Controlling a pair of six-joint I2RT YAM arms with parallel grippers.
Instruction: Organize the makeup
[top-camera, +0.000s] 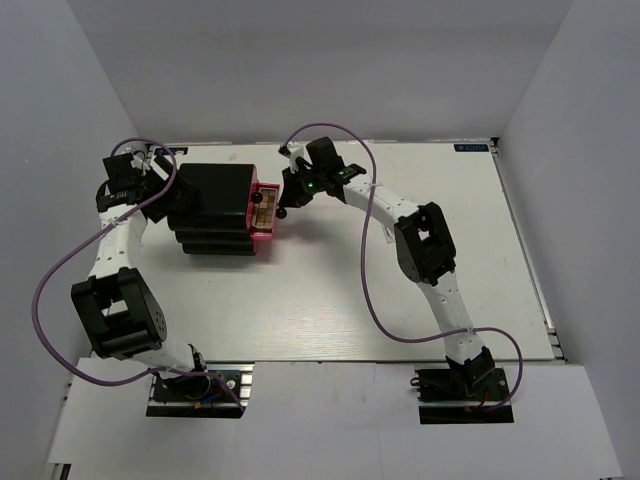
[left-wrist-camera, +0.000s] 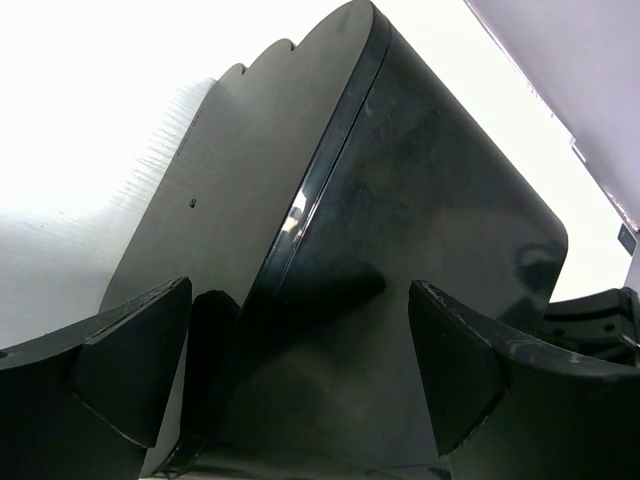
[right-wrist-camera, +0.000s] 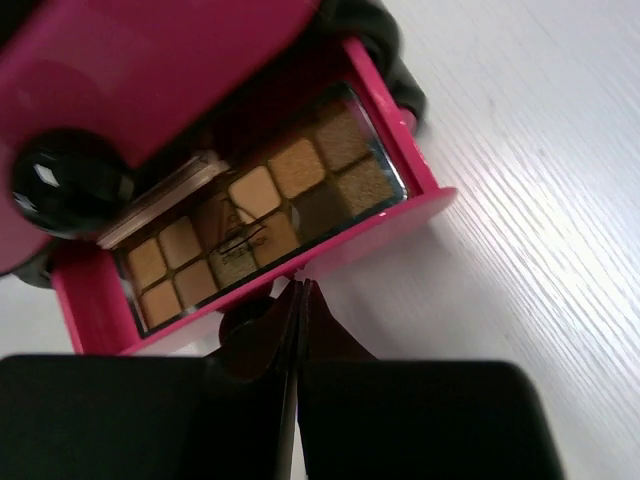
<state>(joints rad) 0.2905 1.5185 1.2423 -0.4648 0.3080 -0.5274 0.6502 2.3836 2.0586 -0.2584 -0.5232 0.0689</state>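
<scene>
From above, the black box (top-camera: 210, 205) is sitting on the white worktop (top-camera: 300, 300). The left tool (top-camera: 168, 190) is pressing up to one side of the box. A pink drawer (top-camera: 262, 238) is sticking out of the other side, toward the right tool (top-camera: 288, 200). The long brown eyeshadow palette (top-camera: 264, 210) is lying inside that drawer, just beside the right tool.

From the left wrist, the left tool (left-wrist-camera: 300, 370) is standing wide open. Its two fingers (left-wrist-camera: 130, 370) are sitting far apart, and the shiny black box (left-wrist-camera: 420, 200) is filling the space between and ahead of them. It is hard to tell if the fingers are touching the box. The bright worktop (left-wrist-camera: 80, 150) is showing past it.

From the right wrist, the right tool (right-wrist-camera: 298, 310) is squeezed tight and holding nothing. Its fingers (right-wrist-camera: 262, 342) are pressing against each other, with their tips just in front of the pink drawer's (right-wrist-camera: 385, 225) front wall. The drawer is open, and the long brown eyeshadow palette (right-wrist-camera: 260, 215) is lying flat in it, showing tan and brown squares. Above it, another pink drawer front (right-wrist-camera: 150, 60) is carrying a round black knob (right-wrist-camera: 65, 180).
</scene>
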